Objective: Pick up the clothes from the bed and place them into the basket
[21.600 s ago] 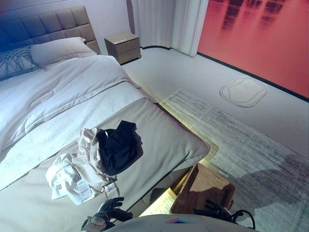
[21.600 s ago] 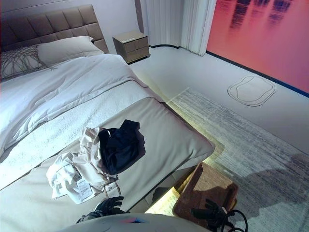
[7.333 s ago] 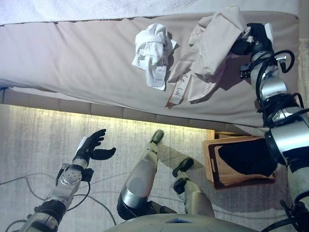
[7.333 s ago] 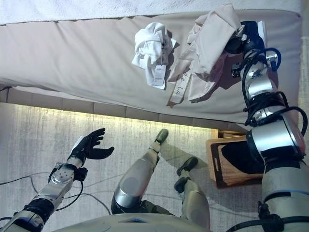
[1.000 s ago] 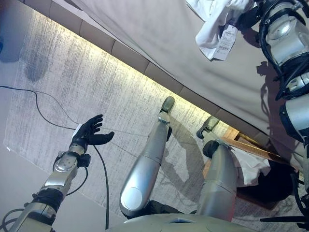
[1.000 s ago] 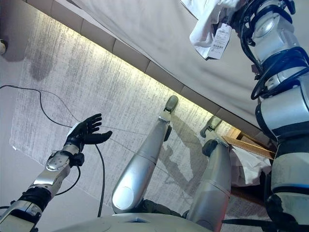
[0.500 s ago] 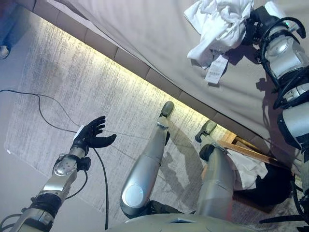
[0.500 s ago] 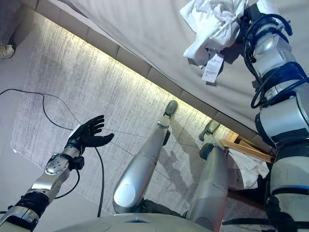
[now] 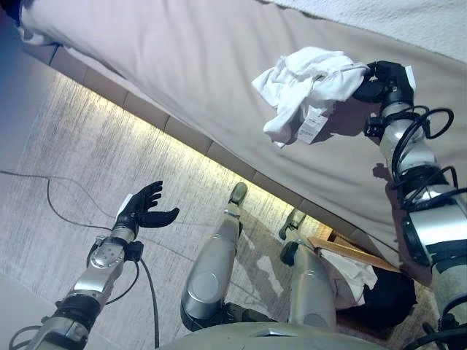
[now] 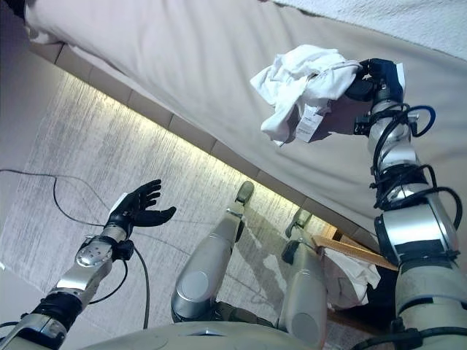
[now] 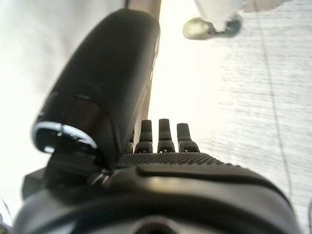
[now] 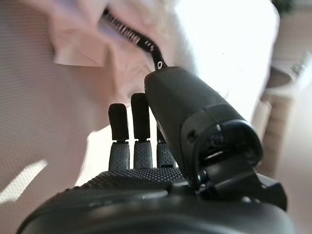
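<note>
Nearest, the left hand (image 9: 144,211) hangs over the pale rug (image 9: 87,168) beside the bed, fingers loosely spread and holding nothing; its own wrist view shows the fingers extended over the rug. On the far side of the robot from that hand, the wooden basket (image 9: 350,251) sits on the floor against the bed's foot, with a white garment (image 9: 349,268) and a dark garment (image 9: 387,299) already inside it. Farther out, the right hand (image 9: 383,79) reaches over the beige bed (image 9: 182,65), its fingers and thumb pinched on the edge of the crumpled white clothes (image 9: 303,86). The bundle hangs beside that hand just above the cover, a paper tag (image 9: 310,130) dangling beneath it. Beyond the hand lies a white textured blanket (image 9: 408,25).
</note>
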Available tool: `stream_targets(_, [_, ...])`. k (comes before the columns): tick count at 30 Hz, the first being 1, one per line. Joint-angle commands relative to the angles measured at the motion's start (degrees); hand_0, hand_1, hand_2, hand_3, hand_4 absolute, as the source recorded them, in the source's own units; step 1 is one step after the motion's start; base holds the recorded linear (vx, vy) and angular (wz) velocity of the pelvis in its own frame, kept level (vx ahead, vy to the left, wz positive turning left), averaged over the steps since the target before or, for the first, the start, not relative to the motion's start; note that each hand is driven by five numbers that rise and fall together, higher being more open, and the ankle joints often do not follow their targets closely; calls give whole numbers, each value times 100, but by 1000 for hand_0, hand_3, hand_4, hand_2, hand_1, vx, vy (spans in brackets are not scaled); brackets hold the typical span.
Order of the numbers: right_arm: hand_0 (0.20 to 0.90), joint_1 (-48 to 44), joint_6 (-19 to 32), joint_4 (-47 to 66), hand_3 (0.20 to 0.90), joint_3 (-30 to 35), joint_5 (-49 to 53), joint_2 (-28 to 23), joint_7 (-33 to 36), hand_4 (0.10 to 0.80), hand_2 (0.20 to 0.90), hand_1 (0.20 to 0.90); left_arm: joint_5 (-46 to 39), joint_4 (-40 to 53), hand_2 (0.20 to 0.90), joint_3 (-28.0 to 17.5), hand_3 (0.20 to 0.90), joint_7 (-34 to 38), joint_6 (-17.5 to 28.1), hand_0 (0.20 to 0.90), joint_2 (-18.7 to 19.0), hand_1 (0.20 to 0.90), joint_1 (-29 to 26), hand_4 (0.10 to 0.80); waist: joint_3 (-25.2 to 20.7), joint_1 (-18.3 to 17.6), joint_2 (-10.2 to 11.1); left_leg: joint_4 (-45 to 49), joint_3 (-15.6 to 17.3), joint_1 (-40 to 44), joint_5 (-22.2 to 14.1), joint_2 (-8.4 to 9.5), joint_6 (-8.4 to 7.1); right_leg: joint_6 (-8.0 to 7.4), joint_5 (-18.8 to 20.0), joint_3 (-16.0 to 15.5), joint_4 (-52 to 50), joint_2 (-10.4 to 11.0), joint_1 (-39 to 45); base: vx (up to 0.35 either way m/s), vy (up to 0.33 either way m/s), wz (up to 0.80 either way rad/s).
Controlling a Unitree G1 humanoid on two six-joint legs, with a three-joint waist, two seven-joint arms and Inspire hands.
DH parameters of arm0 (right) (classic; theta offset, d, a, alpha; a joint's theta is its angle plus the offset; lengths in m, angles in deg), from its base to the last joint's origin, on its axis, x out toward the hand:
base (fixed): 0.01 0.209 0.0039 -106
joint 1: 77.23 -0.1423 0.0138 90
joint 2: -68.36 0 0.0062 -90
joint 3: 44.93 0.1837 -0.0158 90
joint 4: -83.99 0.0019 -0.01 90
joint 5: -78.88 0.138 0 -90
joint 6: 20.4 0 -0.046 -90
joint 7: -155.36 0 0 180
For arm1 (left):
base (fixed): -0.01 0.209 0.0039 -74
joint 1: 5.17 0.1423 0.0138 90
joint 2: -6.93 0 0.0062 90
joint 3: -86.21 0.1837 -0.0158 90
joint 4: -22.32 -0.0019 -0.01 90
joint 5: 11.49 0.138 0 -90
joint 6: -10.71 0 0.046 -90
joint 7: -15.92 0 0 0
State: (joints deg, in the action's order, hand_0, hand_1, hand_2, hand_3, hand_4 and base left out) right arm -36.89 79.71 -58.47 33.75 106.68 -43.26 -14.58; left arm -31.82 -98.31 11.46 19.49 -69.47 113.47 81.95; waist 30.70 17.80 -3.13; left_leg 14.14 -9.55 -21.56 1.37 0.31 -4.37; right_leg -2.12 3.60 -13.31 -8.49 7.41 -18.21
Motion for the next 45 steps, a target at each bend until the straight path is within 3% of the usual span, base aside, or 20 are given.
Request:
stream_targets(1, [300,646,978,1017,200,248,432,82,309,100,300,300,414,-419,900,1,900,348,375,900,-86,900,515,800,-997,-266,405,-549,403,-22,170,-265,21,-109,-120,93,182,-133,450,16,89,-26])
stream_targets(5, [300,1806,1155,2067,200,716,604,541,233,100,300,300,799,-1042,900,16,900,595,617,900,-661,900,681,800,-1400,-627,504,-1076,637,627,228,-373,26,-159,-100,355,577,-168,934,57,129,-25])
stream_targets(9, [300,3060,1216,3126,200,976,451,1177,181,100,300,300,1122,-1701,900,-167,900,707,718,900,-1251,900,818,800,-1830,-1054,554,-1086,696,1100,124,-362,62,-194,34,740,765,-107,1208,101,214,-40])
stream_targets(13, [300,3826,1357,3569,200,823,234,1718,51,100,300,300,1228,-1938,900,-215,900,919,719,900,-1661,900,1171,800,-2153,-1139,608,-1039,-175,1546,-93,-140,221,-294,224,1495,946,-95,1457,132,227,-91])
stream_targets(14, [300,4014,1363,3674,200,821,192,1872,30,100,300,300,1321,-1949,900,-269,900,857,723,900,-1695,900,1234,800,-2234,-1199,581,-1102,-224,1718,-161,-105,272,-367,290,1649,1025,-52,1527,5,229,-149])
stream_targets(19, [300,4474,1372,3753,200,1030,204,2031,228,100,300,300,1434,-2033,900,-259,900,435,638,900,-1405,900,932,800,-2318,-1584,438,-1433,176,2131,-218,-100,395,-717,547,1706,996,287,1474,-60,175,-86])
stream_targets(22, [300,4582,1270,3593,200,1208,308,2078,396,100,300,300,1161,-2071,900,-294,900,266,518,900,-1212,900,679,800,-2269,-1760,402,-1502,316,2299,-355,30,487,-855,1025,1750,1027,564,1277,-75,123,-45])
stream_targets(24, [300,4686,1149,3525,200,1337,410,2149,594,100,300,300,1273,-2121,900,-284,900,169,457,900,-1137,900,656,800,-2247,-1809,396,-1480,452,2348,-433,94,534,-904,1264,1598,999,709,1136,-146,86,-76])
stream_targets(25, [300,4663,961,3442,200,1329,512,2220,673,100,300,300,1401,-2103,900,-343,900,224,369,900,-1127,900,751,800,-2210,-1717,396,-1452,743,2393,-441,75,531,-947,1441,1024,561,840,902,-174,62,-57])
stream_targets(26, [300,4655,928,3424,200,1319,550,2232,717,100,300,300,1429,-2085,900,-361,900,223,345,900,-1123,900,777,800,-2200,-1687,390,-1448,816,2404,-443,62,529,-954,1451,918,437,857,845,-332,126,-89])
stream_targets(27, [300,4572,843,3251,200,1165,663,2273,722,100,300,300,1327,-2144,900,-408,900,325,365,900,-1132,900,846,800,-2182,-1474,294,-1387,1223,2346,-361,-44,532,-853,1218,334,-90,931,892,-316,128,-105])
stream_targets(31, [300,4426,937,2763,200,906,880,2383,1039,100,300,300,1125,-2412,900,-384,900,441,347,900,-1166,900,757,800,-2308,-1099,170,-1202,1450,1965,-208,-111,649,-515,527,-93,-941,791,1335,-282,50,-106])
stream_targets(32, [300,4395,944,2676,200,853,871,2421,1123,100,300,300,1087,-2442,900,-377,900,448,320,900,-1182,900,726,800,-2352,-1010,211,-1121,1530,1858,-179,-124,638,-490,310,-238,-822,735,1580,-185,-101,-60])
stream_targets(34, [300,4365,951,2561,200,712,782,2523,1335,100,300,300,979,-2558,900,-342,900,524,368,900,-1287,900,696,800,-2426,-884,396,-958,1723,1647,-76,-168,460,-492,25,-562,238,591,2077,-141,-179,-62])
stream_targets(36, [300,4445,964,2521,200,655,718,2545,1450,100,300,300,883,-2499,900,-366,900,579,289,900,-1449,900,714,800,-2436,-933,454,-937,1710,1601,9,-274,315,-519,187,-396,651,546,2045,-85,-160,-73])
stream_targets(39, [300,4527,1119,2378,200,741,825,2450,1636,100,300,300,903,-2425,900,-261,900,513,365,900,-1589,900,721,800,-2448,-956,409,-1207,1612,1602,219,-439,117,-533,187,-409,1072,411,2131,-83,-108,-59])
stream_targets(43, [300,4611,1099,2116,200,793,741,2471,1909,100,300,300,840,-2537,900,-277,900,408,542,900,-1730,900,793,800,-2562,-903,368,-1499,946,1773,207,-245,160,-504,160,-234,1132,350,2146,-4,-32,-24])
stream_targets(45, [300,4625,1206,1991,200,804,650,2481,2149,100,300,300,872,-2526,900,-265,900,409,564,900,-1754,900,820,800,-2590,-950,329,-1497,1013,1858,176,-263,152,-472,141,-230,1092,354,2137,47,20,-9])
